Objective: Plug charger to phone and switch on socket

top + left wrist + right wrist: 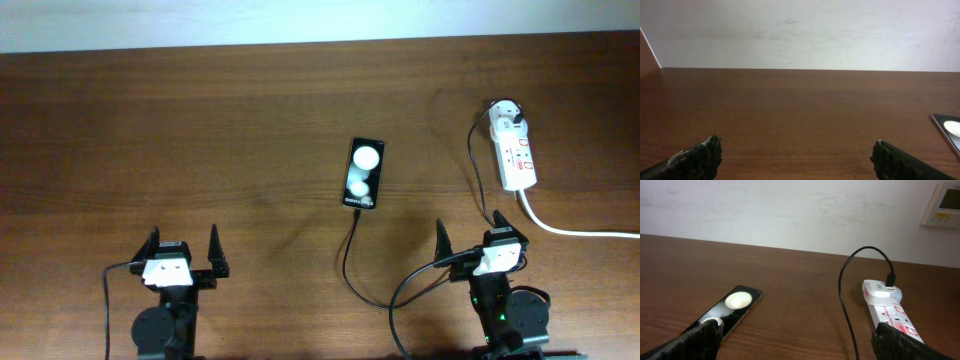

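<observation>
The black phone [362, 173] lies mid-table, two white reflections on its face; it also shows in the right wrist view [732, 310] and at the left wrist view's right edge [949, 131]. The thin black charger cable [350, 262] runs from the phone's near end, loops past the right arm, and reaches the white plug adapter [507, 120] seated in the white socket strip [515, 155], also seen in the right wrist view [892, 317]. My left gripper [182, 252] and right gripper [480, 238] are both open and empty near the front edge.
The socket's thick white cord [580, 231] runs off to the right edge. A white wall panel [944, 204] hangs on the back wall. The robots' own black cables [420, 285] lie by the right arm's base.
</observation>
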